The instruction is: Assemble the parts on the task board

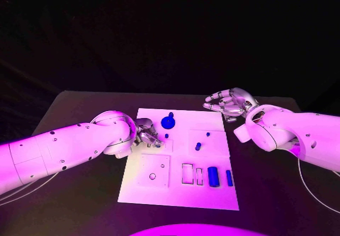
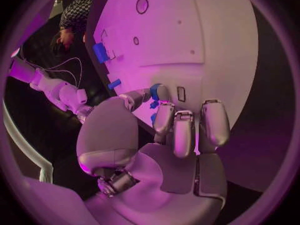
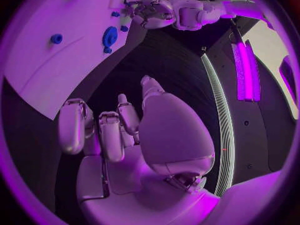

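The white task board [image 1: 212, 196] lies mid-table. My left hand [image 1: 147, 133] reaches over its left side, and thumb and a finger pinch a small blue part [image 2: 157, 91] close above the board [image 2: 206, 40], beside a small slot. A round blue part [image 1: 168, 120] stands just beyond the left hand. Another small blue part [image 1: 198, 146] lies mid-board. A blue cylinder [image 1: 212, 176] and a blue bar [image 1: 229, 177] lie at the near right. My right hand [image 1: 228, 103] hovers off the board's far right corner, fingers loosely bent and apart, holding nothing [image 3: 125, 130].
A square inset plate with two holes [image 1: 155, 170] sits at the board's near left, and rectangular slots [image 1: 187, 173] lie beside the cylinder. Black table [image 1: 85, 105] surrounds the board. My left hand [image 3: 150, 12] also appears in the right wrist view, past the round blue part [image 3: 110, 36].
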`<state>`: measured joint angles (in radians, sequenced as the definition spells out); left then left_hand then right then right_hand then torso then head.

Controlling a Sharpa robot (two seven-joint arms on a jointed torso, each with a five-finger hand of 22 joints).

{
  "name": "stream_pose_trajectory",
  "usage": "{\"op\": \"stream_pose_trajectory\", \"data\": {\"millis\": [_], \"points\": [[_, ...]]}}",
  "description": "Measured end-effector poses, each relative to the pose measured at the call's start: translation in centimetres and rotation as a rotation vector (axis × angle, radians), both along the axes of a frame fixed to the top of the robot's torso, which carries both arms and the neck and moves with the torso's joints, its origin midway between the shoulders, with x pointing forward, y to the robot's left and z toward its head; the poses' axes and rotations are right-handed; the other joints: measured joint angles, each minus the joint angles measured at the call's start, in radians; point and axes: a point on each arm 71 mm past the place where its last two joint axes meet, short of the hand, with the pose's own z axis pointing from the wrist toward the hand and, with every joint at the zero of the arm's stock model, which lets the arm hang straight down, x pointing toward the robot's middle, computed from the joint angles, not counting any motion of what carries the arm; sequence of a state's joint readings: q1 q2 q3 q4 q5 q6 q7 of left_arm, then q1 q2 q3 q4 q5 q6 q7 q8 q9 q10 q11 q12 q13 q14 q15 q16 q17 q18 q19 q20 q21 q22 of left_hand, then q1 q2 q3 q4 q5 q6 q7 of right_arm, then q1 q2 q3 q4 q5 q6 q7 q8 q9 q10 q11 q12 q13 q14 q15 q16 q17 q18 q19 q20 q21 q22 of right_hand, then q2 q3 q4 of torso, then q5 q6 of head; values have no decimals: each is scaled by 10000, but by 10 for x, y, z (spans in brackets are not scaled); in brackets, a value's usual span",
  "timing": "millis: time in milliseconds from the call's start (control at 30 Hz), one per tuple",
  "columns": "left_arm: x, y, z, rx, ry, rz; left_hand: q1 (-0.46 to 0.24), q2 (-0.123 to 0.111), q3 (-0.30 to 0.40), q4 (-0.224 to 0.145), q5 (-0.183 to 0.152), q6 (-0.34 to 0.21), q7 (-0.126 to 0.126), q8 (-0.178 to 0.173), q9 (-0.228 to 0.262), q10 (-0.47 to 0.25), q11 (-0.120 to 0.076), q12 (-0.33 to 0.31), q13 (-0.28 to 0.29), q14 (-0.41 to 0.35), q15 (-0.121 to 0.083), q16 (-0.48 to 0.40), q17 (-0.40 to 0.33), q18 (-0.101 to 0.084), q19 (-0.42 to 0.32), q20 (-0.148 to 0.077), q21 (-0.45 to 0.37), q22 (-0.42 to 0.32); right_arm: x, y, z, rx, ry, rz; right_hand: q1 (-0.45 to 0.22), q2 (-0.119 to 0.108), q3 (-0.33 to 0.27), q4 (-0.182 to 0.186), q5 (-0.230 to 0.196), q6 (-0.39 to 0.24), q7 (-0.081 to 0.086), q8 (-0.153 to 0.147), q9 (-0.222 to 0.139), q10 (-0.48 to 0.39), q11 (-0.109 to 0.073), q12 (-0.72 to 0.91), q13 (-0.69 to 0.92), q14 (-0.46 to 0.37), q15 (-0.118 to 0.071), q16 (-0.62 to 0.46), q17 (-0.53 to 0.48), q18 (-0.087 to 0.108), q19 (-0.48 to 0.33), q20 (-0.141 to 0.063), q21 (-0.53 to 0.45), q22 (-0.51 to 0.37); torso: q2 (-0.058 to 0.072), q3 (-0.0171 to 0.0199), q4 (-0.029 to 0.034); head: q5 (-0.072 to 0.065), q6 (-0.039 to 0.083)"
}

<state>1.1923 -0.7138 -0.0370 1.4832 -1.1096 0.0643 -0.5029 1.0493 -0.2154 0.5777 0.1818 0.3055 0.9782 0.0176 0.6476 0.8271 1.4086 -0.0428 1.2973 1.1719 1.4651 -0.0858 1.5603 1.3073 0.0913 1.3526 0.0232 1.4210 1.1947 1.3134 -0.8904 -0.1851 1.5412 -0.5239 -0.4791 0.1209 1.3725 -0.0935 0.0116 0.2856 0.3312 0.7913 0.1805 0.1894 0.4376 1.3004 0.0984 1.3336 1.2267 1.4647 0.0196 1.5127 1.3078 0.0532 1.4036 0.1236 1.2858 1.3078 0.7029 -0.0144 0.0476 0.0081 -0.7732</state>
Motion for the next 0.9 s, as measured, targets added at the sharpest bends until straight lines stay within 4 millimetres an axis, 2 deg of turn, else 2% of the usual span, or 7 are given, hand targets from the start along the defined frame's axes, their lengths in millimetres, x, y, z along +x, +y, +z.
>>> {"op": "stream_pose_trajectory", "data": {"millis": [100,233,433,533,600,900], "points": [[0,1,0,11,4,20,47,46,-466,263,-85,73,38,-55,-26,0,0,0,31,0,0,0,0,1,0,0,0,12,0,0,0,-1,-1,-5,0,0,0,0,0,0,0,0,0,0,0,0,0,0,0,0,0,0,0,0,0,-1,0,1,0,0,1],[0,1,0,16,3,32,85,83,-726,505,-262,77,34,-56,-19,-1,1,0,33,0,0,0,0,0,0,0,0,11,0,-1,0,-1,-5,-12,0,0,0,0,0,0,0,0,0,0,0,0,-22,0,0,0,0,0,0,0,0,-1,0,-3,0,3,2],[0,1,-1,27,-9,44,195,74,-1226,956,-923,124,54,-108,0,-1,1,0,68,-1,1,0,0,0,0,0,0,30,0,-1,0,-1,-13,-20,1,0,0,0,0,0,0,0,0,0,0,0,-23,0,0,0,-2,0,0,0,0,-2,-2,-3,0,5,-4],[0,2,-1,28,-14,48,206,85,-1280,1010,-968,124,54,-113,0,-1,1,0,79,-1,1,0,0,0,0,0,0,47,0,-1,0,-1,-15,-22,1,0,0,0,0,0,0,0,1,0,0,0,-23,0,0,0,-2,0,0,0,0,-2,-2,-2,2,5,-6],[0,2,-1,28,-17,52,206,85,-1335,1065,-977,125,53,-153,0,-1,1,0,82,-1,1,0,0,0,0,0,-1,47,0,-1,0,-1,-16,-22,1,0,0,0,0,0,0,0,1,0,0,0,-22,0,0,0,-2,104,0,0,0,-2,-2,-2,2,5,-7],[0,2,-1,17,-27,66,134,158,-1660,1125,-1322,178,73,-157,23,-2,2,0,133,-1,1,39,0,1,-1,0,-1,98,0,-1,0,-2,-22,-27,-81,1,0,0,0,0,0,0,-9,0,0,0,-22,0,0,0,-3,105,0,0,0,-3,-2,-2,1,-16,2]]}}
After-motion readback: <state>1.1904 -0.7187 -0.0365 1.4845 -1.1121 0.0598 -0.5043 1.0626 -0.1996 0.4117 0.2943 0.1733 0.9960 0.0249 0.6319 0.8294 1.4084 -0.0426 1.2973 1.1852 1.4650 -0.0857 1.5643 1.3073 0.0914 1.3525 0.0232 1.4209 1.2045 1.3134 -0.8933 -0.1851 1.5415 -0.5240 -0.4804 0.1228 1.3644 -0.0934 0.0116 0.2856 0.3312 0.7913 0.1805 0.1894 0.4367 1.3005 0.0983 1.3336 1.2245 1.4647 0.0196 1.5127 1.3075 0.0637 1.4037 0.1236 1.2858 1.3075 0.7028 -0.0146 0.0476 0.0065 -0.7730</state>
